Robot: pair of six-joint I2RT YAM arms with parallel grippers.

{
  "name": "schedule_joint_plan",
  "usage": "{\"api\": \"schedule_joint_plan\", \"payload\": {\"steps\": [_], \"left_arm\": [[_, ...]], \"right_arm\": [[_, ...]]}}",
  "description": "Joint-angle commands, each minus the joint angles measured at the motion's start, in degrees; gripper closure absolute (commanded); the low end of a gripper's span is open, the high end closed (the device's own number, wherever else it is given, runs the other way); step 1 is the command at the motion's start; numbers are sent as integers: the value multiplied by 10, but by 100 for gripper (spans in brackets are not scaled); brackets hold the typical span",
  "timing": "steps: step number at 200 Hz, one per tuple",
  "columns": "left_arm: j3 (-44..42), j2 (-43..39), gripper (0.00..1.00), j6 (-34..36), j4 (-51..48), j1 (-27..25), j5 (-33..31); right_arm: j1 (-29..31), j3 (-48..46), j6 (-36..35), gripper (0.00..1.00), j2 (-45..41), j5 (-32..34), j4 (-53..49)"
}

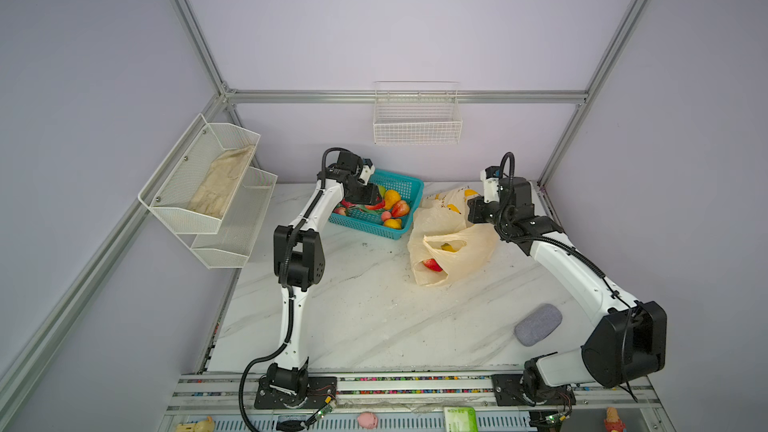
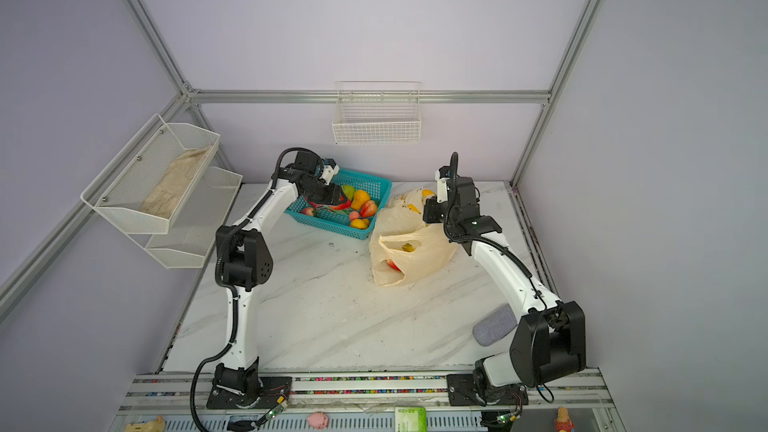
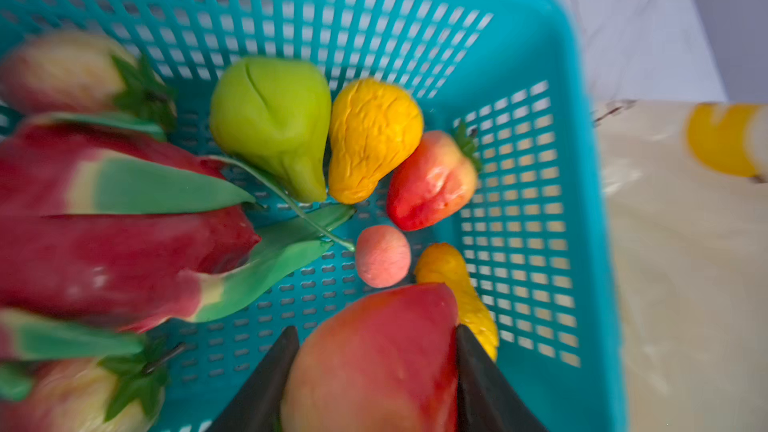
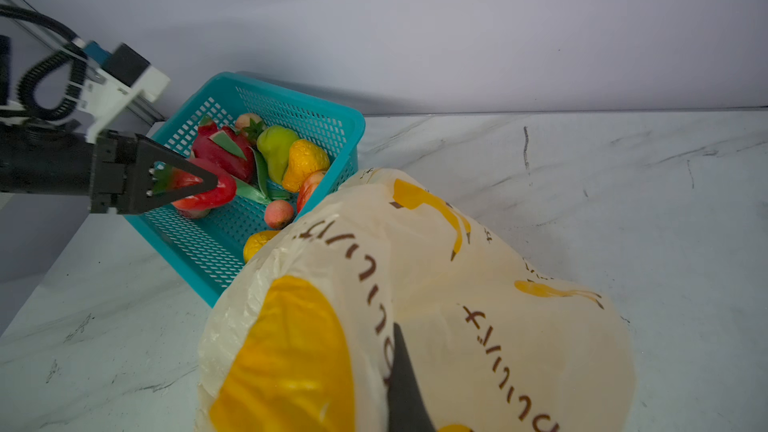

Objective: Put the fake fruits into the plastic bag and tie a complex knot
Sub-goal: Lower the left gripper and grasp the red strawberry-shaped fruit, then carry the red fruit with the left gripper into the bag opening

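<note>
Stage: loading fruit, partway; tying not started.
Left gripper [image 3: 375, 332]: jaws clamped on both sides of a big red fruit [image 3: 374, 371], inside the outline of the basket [image 1: 365, 229]; cannot tell whether it is clear of the basket floor.
Right gripper [image 4: 400, 351]: jaws together, pinching the film of the bag [image 1: 453, 243] on its far side and holding that edge up.
Bag: on the table [image 1: 374, 326], just beside the basket, mouth gaping toward the camera in both top views.
Done: at least 2 fruits inside the bag, a red piece [image 1: 432, 264] and a yellow-green piece [image 1: 448, 248]; more may be hidden by the film.
Left in basket: dragon fruit [image 3: 124, 243], green pear [image 3: 274, 118], orange pear [image 3: 370, 139], strawberry [image 3: 432, 180], pink ball [image 3: 382, 255], yellow piece [image 3: 457, 276], plus 2 pale strawberries at the blurred edge.
Knot: none visible, bag mouth not gathered.
Progress guess: early, well under half; most fruit is not yet moved.
Next need: carry the red fruit across to the open bag mouth.
</note>
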Motion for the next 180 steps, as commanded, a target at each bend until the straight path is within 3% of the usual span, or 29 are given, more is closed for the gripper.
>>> {"api": "schedule_joint_plan", "payload": {"steps": [1, 57, 94, 134, 180], "left_arm": [[-64, -89, 72, -36, 55, -2, 36], [-442, -357, 75, -109, 254, -64, 34], [-615, -489, 75, -136, 281, -175, 1], [-664, -495, 75, -180, 325, -283, 6], [-595, -391, 76, -188, 347, -306, -27]], "right_arm": [[-1, -4, 4, 100, -2, -3, 7], [-1, 2, 4, 100, 2, 1, 3], [-1, 4, 4, 100, 2, 2, 4], [-1, 6, 5, 100, 0, 1, 2], [-1, 8, 5, 100, -8, -1, -5]]}}
